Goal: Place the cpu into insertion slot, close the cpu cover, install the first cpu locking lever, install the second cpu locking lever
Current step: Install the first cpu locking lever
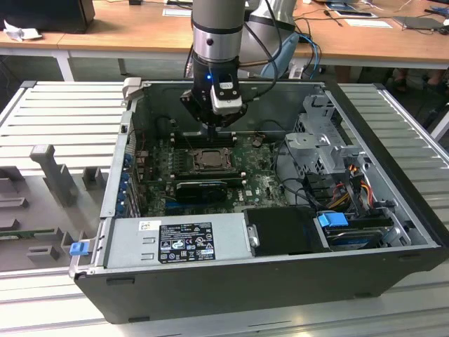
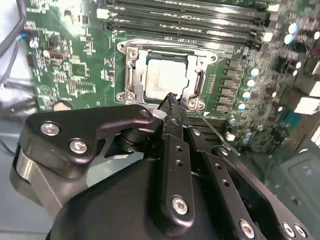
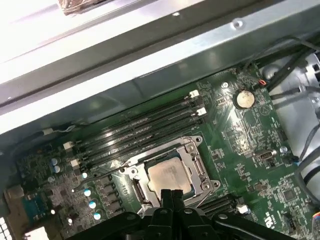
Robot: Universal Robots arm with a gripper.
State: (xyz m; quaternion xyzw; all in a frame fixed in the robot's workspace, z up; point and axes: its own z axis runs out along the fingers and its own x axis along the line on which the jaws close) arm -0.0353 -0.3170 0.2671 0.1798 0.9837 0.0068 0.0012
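The cpu (image 2: 166, 80) is pale tan-silver, ringed by the dull grey-metal cpu cover (image 2: 131, 75). Around the cpu spreads the green circuit board (image 3: 240, 135), speckled with tiny silver and black parts. Beside the cpu run long black memory slots (image 3: 140, 132) with white end clips, and near it stand capacitors (image 2: 248, 82) with pale bluish tops. The gripper (image 2: 173, 98), at the cpu's edge, is black with silver screw heads. Farther from the cpu, the power supply (image 1: 186, 242) is grey with a black-and-white label, and a clip (image 1: 333, 220) is bright blue.
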